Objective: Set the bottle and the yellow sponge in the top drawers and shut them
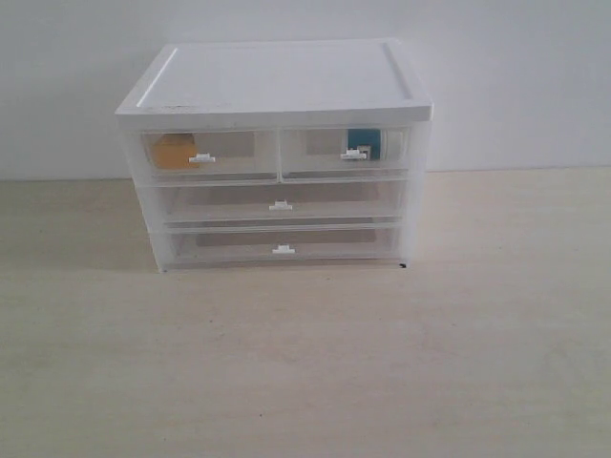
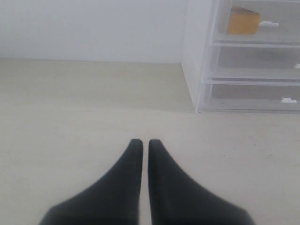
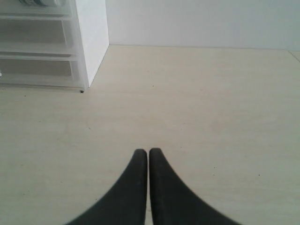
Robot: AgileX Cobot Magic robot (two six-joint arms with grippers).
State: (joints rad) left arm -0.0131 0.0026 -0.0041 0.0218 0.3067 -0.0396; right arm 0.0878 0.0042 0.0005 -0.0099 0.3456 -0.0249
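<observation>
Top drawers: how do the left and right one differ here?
The left top drawer holds the sponge; the right top drawer holds the bottle. The sponge sits left of its drawer's handle, the bottle right behind its own. Both drawers are shut, translucent, with small white handles.

One white-topped clear-plastic cabinet (image 1: 277, 81) is showing four drawers: two translucent half-width top drawers (image 1: 239, 153) and two full-width lower drawers (image 1: 220, 202). They are carrying four small white clip handles (image 1: 280, 205). One yellow-orange wedge sponge (image 1: 174, 153) and, seemingly, one teal-labelled bottle (image 1: 363, 142) are showing. Two black grippers are appearing: left gripper (image 2: 141, 142), right gripper (image 3: 148, 151).
</observation>
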